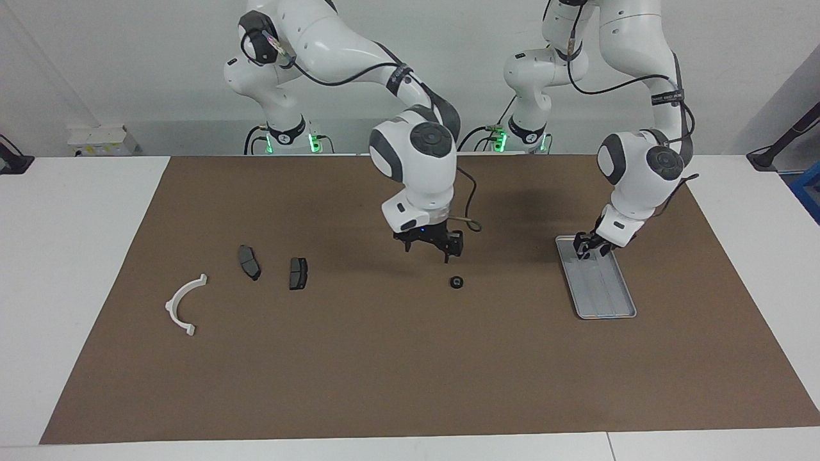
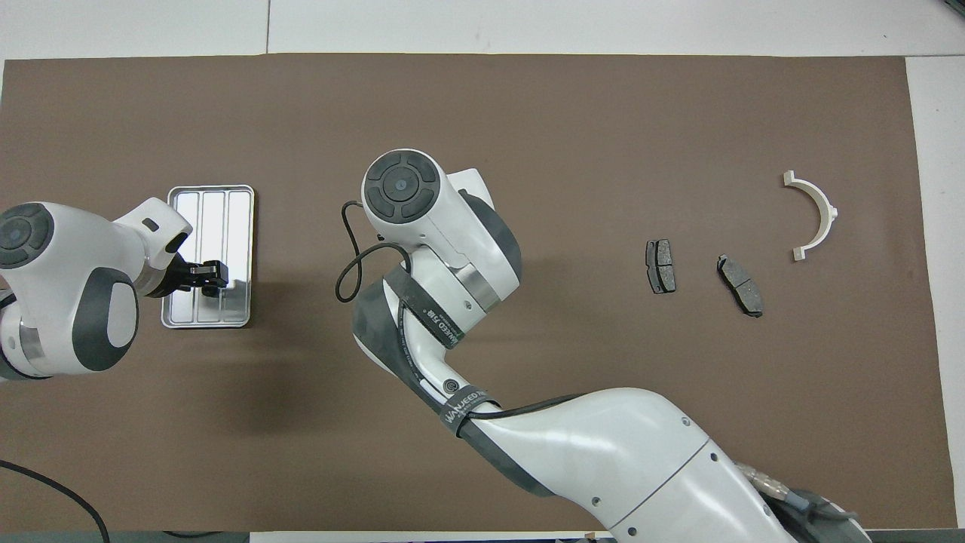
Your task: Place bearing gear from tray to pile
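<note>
Reaching down into the tray (image 1: 608, 301), my left end effector (image 1: 585, 248) had fingers I cannot tell apart or together. My right end effector (image 1: 428, 246) hung spread over the mat beside the bearing gear (image 1: 456, 282).

Tray (image 1: 605, 296): silver-grey, ridged, flat on the desk. Bearing gear (image 1: 456, 282): small, dark, round, at the tray's 9 o'clock in the facing view. Pile: white half-ring bracket (image 1: 182, 306), two dark brake pads (image 1: 248, 262).
</note>
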